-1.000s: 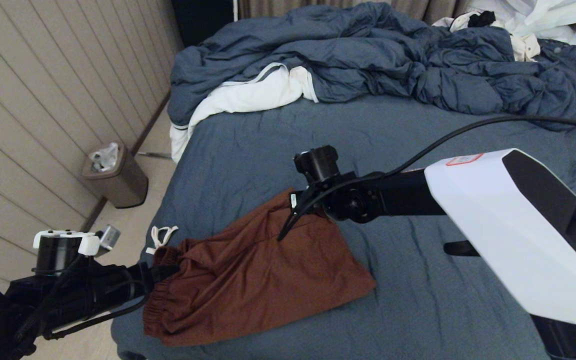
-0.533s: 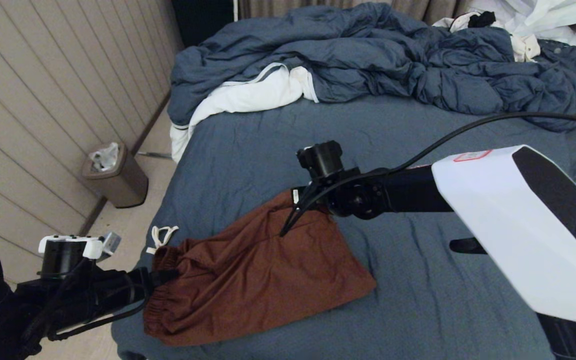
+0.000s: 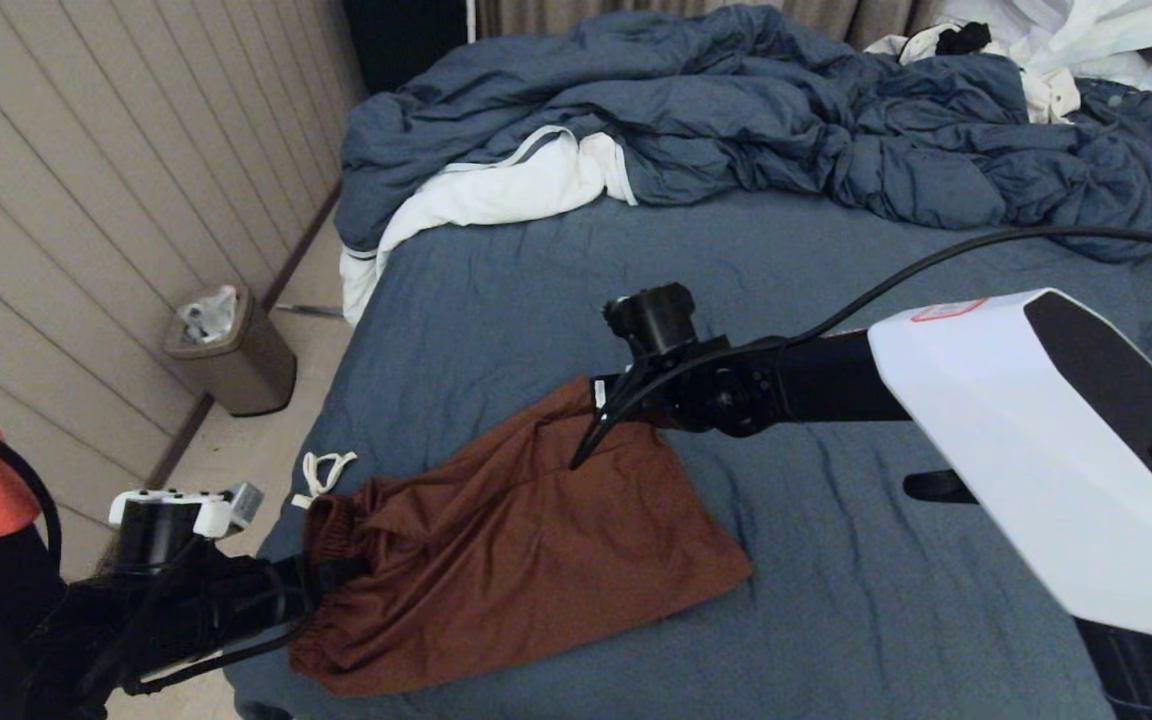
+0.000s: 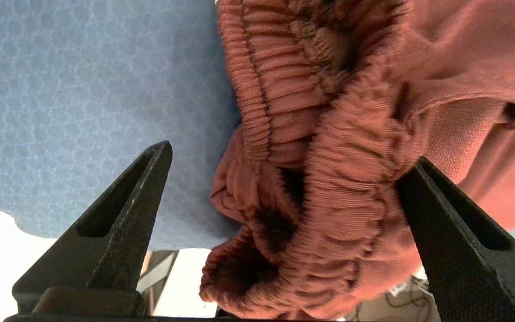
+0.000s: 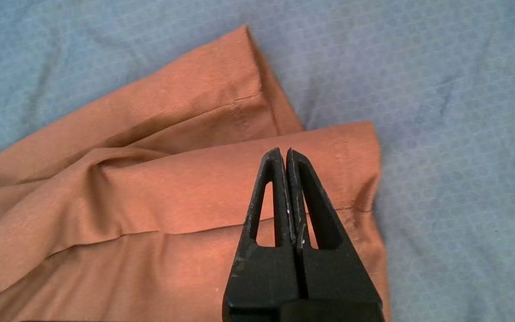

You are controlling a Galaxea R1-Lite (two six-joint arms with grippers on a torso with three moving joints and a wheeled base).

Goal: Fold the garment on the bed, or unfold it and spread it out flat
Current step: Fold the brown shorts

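While the shorts lie bunched at the near left corner of the bed, the two arms stand at opposite ends of them.

Garment: rust-brown shorts [image 3: 526, 545] resting on the bed [image 3: 836, 560], waistband [image 4: 329, 188] toward the near left edge, leg hems toward the middle; white drawstring [image 3: 324, 472] trailing off beside the waistband.

Left gripper [image 4: 280, 192]: jaws spread wide around the gathered waistband, one finger [image 4: 454, 241] touching the elastic, the other clear of it; no clamp on the cloth.

Right gripper [image 5: 288, 154]: fingers pressed together with nothing between them, poised over the leg hem [image 5: 356, 179].

Change: compared with a second earlier, the left arm sits lower and nearer the waistband; the right has drifted only slightly.

Meaning: apparently the waistband is about to be pinched, so spreading or folding has yet to begin.

Background: rumpled blue duvet [image 3: 736, 110] lies well apart.
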